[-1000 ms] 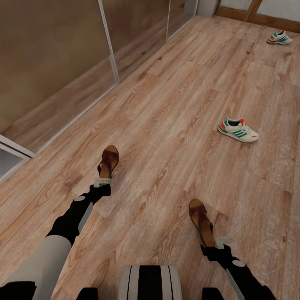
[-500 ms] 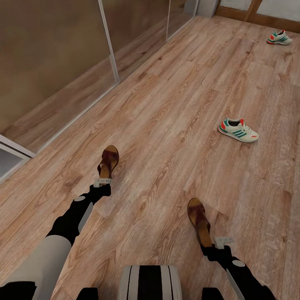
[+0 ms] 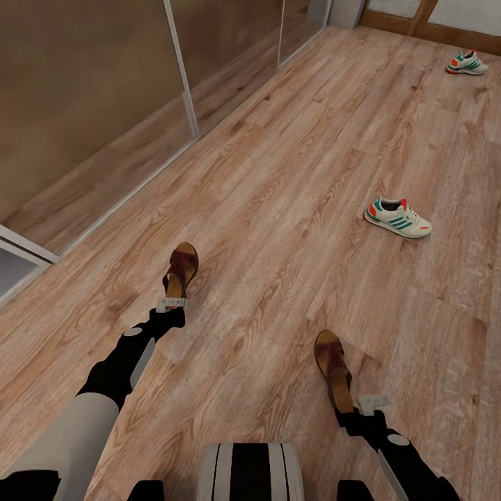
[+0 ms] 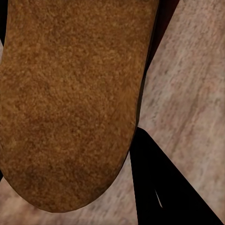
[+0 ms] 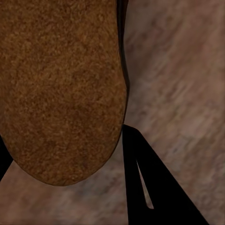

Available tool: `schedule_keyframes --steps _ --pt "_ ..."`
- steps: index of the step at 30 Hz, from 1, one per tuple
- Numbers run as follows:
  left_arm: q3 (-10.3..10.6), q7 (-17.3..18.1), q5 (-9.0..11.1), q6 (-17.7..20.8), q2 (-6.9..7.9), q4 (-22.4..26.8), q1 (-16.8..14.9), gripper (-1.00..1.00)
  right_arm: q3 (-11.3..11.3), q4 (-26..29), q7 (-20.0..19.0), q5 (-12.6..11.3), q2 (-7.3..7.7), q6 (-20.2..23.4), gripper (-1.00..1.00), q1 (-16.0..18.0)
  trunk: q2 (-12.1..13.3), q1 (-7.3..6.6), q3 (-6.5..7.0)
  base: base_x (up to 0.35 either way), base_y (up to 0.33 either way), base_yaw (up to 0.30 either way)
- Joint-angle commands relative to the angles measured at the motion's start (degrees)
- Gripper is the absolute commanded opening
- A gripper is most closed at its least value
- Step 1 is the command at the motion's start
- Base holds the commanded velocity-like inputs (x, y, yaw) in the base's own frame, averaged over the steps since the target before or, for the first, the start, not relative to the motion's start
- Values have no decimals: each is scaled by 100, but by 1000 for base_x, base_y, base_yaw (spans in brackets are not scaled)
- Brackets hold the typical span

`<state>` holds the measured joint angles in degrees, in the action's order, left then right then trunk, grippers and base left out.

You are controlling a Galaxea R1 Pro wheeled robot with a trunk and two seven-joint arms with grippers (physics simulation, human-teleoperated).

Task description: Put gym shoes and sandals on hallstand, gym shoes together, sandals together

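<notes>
Two dark brown sandals with tan footbeds are at my grippers, low over the corridor floor (image 3: 278, 209). My left gripper (image 3: 172, 303) is shut on the heel of the left sandal (image 3: 182, 268), whose footbed (image 4: 70, 103) passes beside a black finger (image 4: 161, 187). The right gripper (image 3: 370, 403) is shut on the heel of the right sandal (image 3: 332, 365), with its footbed (image 5: 61, 89) beside a finger (image 5: 154, 187). One gym shoe (image 3: 398, 217) lies on the floor ahead at right. The other gym shoe (image 3: 466, 63) lies far off at the top right. The hallstand is out of view.
Brown wall panels (image 3: 83, 90) with pale metal frames (image 3: 182, 69) run along the left side. A wooden door frame (image 3: 417, 24) stands at the far end. My own base (image 3: 250, 473) is at the bottom of the head view.
My right gripper and its sandal have shifted slightly to the left. The left arm and both gym shoes have not moved.
</notes>
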<state>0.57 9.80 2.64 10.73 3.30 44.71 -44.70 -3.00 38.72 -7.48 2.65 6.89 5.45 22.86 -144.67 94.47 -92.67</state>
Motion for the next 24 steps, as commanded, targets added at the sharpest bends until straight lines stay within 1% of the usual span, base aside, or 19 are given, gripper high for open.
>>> schedule_keyframes --steps 1,5,20,24 --pt "5 22 9 36 3 10 1 -100 -25 13 -32 7 -5 42 -100 -1 -1 -1 -3 0 0 0" --pt "5 18 9 30 14 11 4 -100 -25 13 -31 7 -10 41 -100 -1 -1 -1 -3 0 0 0" --pt "3 14 3 43 50 7 8 -100 -33 0 -30 10 -12 27 -100 -1 19 -40 329 0 0 0" --pt "-10 14 -1 37 56 4 67 -100 -34 -9 -33 14 -6 16 -100 -1 24 -50 418 0 0 0"
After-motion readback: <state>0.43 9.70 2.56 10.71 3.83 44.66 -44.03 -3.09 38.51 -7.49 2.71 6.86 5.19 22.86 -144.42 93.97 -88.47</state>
